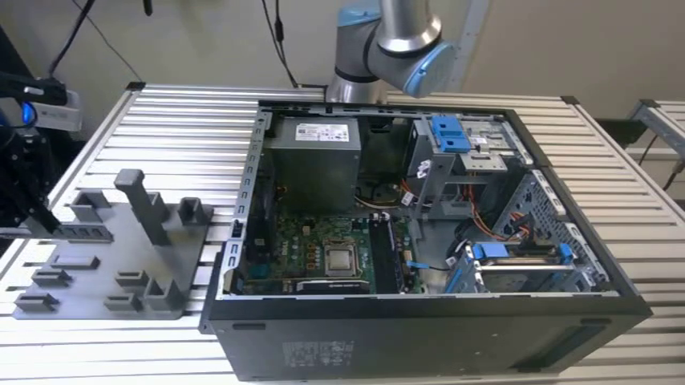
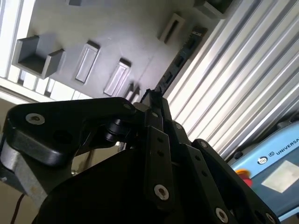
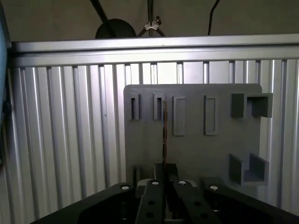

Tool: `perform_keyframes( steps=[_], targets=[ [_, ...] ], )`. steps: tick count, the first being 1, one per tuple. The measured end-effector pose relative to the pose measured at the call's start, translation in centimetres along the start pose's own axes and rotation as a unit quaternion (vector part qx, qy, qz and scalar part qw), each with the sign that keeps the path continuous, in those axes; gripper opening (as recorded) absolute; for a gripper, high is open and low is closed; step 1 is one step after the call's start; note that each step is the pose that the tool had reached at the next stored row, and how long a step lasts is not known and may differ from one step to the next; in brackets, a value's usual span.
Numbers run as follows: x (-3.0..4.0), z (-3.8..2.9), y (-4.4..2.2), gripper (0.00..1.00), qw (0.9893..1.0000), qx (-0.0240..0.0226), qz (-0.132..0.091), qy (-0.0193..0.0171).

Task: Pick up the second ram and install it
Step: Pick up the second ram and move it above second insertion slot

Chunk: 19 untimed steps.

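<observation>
The second ram [image 3: 164,133] is a thin dark stick, seen edge-on in the first wrist view, reaching from my fingers out over the grey tray [image 3: 196,149]. In the second wrist view the ram [image 2: 180,58] shows dark chips along its length. My gripper [image 3: 164,169] [image 2: 150,99] is shut on it near its middle. In the exterior view my gripper [image 1: 24,188] hangs at the far left above the tray [image 1: 96,277], with the ram [image 1: 43,218] reaching about level from it to the right. I cannot tell whether the ram's far end touches the tray.
The open computer case [image 1: 428,325] lies to the exterior view's right of the tray, with its motherboard [image 1: 316,249], power supply [image 1: 313,160] and blue drive clips [image 1: 450,135]. The tray carries upright posts [image 1: 139,204]. All of it rests on a ribbed aluminium table [image 1: 182,120].
</observation>
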<state>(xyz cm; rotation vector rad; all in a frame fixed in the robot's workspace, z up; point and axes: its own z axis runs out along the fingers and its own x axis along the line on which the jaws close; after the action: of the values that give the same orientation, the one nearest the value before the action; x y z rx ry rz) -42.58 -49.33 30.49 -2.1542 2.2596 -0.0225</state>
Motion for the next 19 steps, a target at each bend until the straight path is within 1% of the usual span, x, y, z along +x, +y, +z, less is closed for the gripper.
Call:
perform_keyframes(
  steps=[12,19],
  targets=[
    [-0.01,-1.84,-0.05,0.14,1.0,0.0,0.0,0.0],
    [-0.01,-2.74,-0.07,0.14,1.0,0.0,0.0,0.0]
  ],
)
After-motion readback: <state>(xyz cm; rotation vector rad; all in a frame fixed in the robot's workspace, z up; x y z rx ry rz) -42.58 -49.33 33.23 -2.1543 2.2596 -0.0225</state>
